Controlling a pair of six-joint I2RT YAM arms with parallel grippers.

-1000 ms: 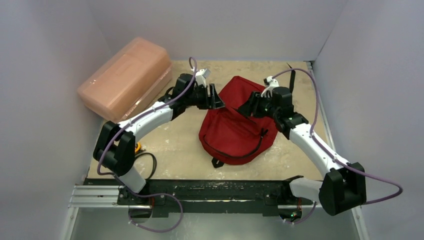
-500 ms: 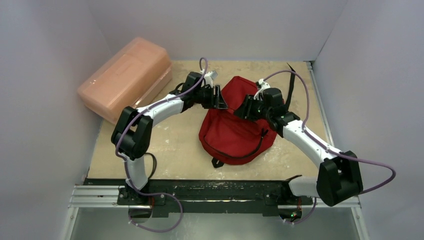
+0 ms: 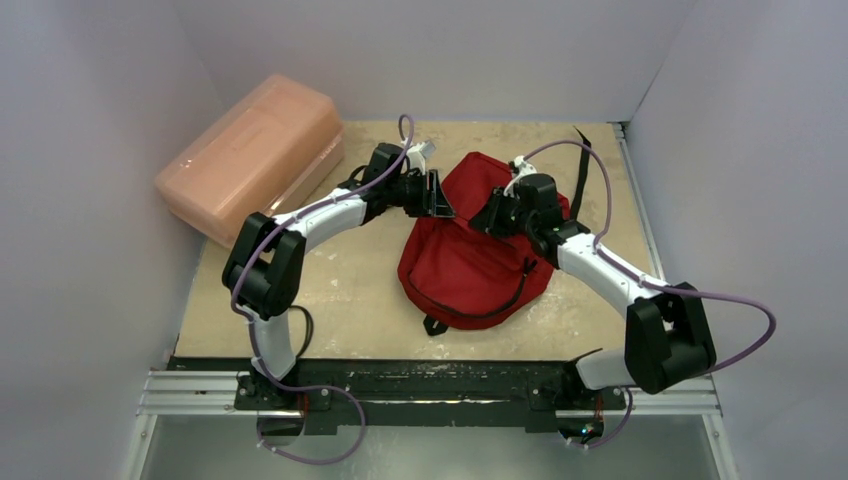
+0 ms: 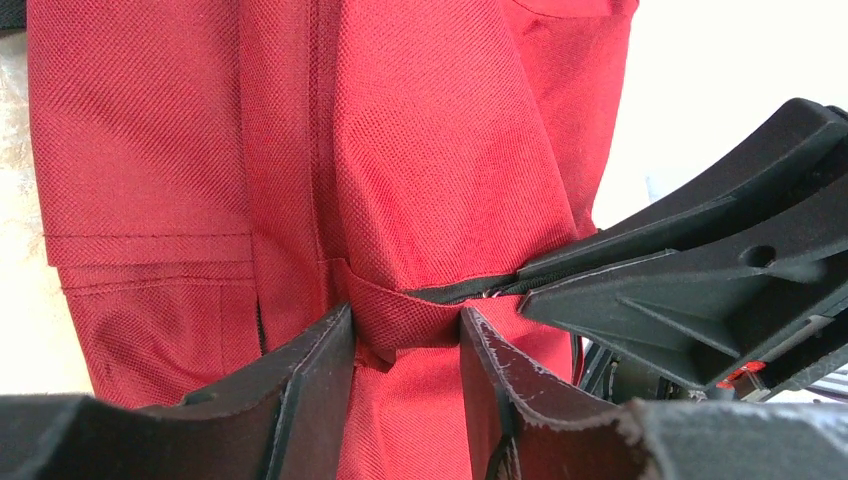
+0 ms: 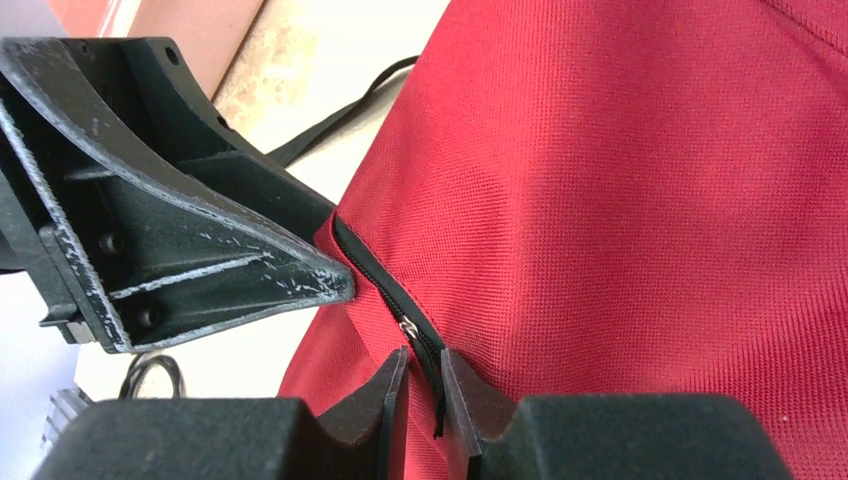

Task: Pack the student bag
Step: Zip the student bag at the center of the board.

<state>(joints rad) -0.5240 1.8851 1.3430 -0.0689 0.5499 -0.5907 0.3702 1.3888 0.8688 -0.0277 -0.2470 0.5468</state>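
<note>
Dark red soft fabric student bag (image 3: 470,265) lies flat on the tan surface (image 3: 340,290), roughly mid-surface, with its black-zippered front pocket toward the near edge and its rounded top toward the back wall. A black strap (image 3: 583,150) trails off the bag's far right corner.

Both arms meet at the bag's upper part. The left arm (image 3: 330,215) comes in from the bag's left, the right arm (image 3: 600,270) from the bag's right, and the two wrists sit just beside each other over the bag.

Left jaws: closing on a fold of red fabric (image 4: 400,315) at the bag's edge, right where the black zipper line (image 4: 470,288) ends. In the left wrist view the fold fills the gap between both pads.

Right jaws: nearly together, closing on a thin black zipper pull (image 5: 437,375) that hangs below the small silver slider (image 5: 405,328). The black zipper track (image 5: 365,262) runs up from the slider along the bag's seam toward the left arm's finger, which is close beside it.

A pink translucent hard plastic box (image 3: 250,155) sits well apart from the bag, on the bag's far left, tilted against the side wall.
</note>
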